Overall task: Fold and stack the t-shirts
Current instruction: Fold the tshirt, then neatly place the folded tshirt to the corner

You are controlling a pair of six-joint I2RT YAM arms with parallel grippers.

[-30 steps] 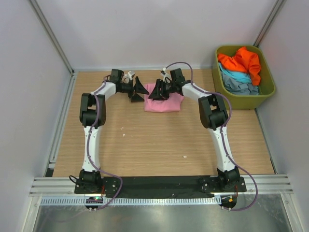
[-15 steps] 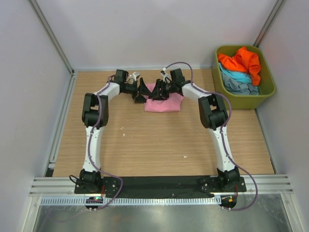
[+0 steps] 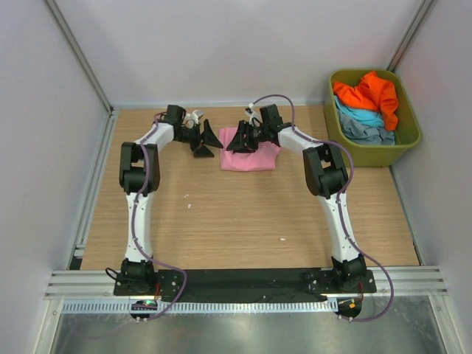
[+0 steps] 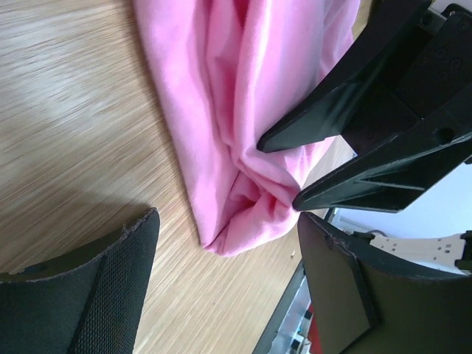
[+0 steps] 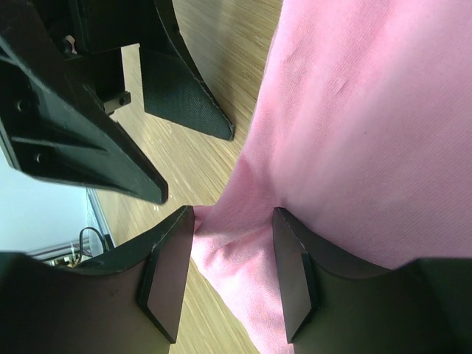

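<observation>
Top external | L gripper [image 3: 206,140] open, off pink tee [image 3: 251,157] | R gripper [image 3: 243,140] pinching its edge | no legible writing

Overhead view of a light wooden table [image 3: 243,221]. A folded pink fabric t-shirt [image 3: 254,156] lies at the far centre. The right gripper [image 3: 242,140] sits over its left edge; the left gripper [image 3: 208,141] hangs just left of the shirt, jaws spread. At far right, an olive-green plastic tub [image 3: 408,140] holds crumpled orange [image 3: 371,94], light blue [image 3: 361,115] and grey-blue [image 3: 369,133] t-shirts.
</observation>
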